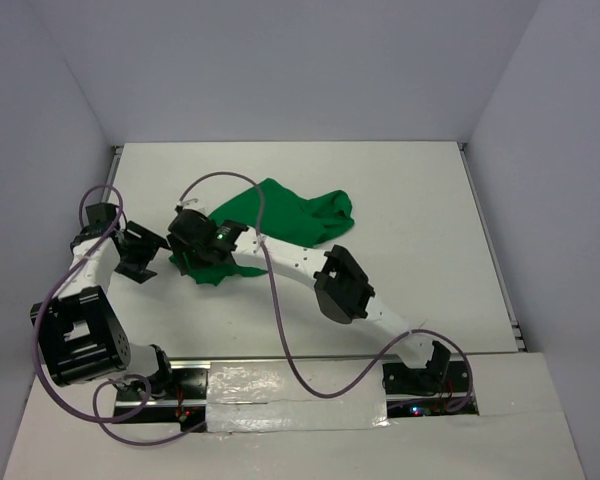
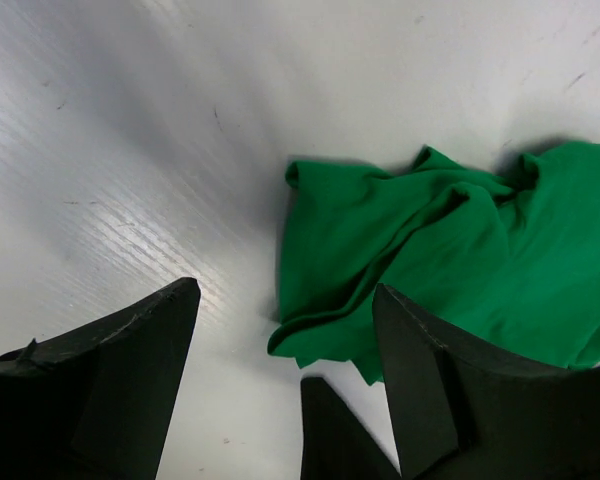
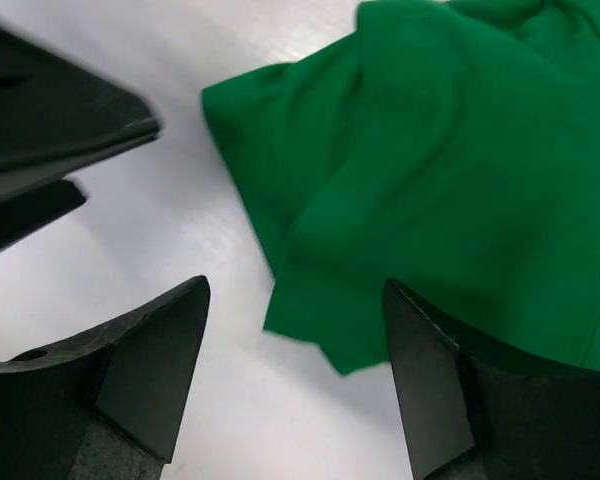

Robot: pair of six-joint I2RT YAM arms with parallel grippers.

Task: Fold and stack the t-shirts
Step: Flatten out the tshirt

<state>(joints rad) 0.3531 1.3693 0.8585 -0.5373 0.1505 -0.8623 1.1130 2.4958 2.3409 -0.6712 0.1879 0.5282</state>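
White table (image 1: 410, 200), walled. Green t-shirt (image 1: 290, 215) crumpled, unfolded: just ahead-right of left gripper (image 2: 285, 290), beneath and ahead of right gripper (image 3: 296, 285). Both sets of jaws wide, empty. Step judged: first grasp, not yet made. Next: pinch separate edges, spread flat.

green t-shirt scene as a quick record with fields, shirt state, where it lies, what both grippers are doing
shirt: t-shirt, plain bright green, crumpled, not folded
place: on the white table, a little left of centre
left gripper: open, holding nothing, just left of the shirt's edge
right gripper: open, a corner of the shirt lies between its jaws, not clamped
grippers apart or close: close together at the shirt's left end
stack: none, only one shirt in view
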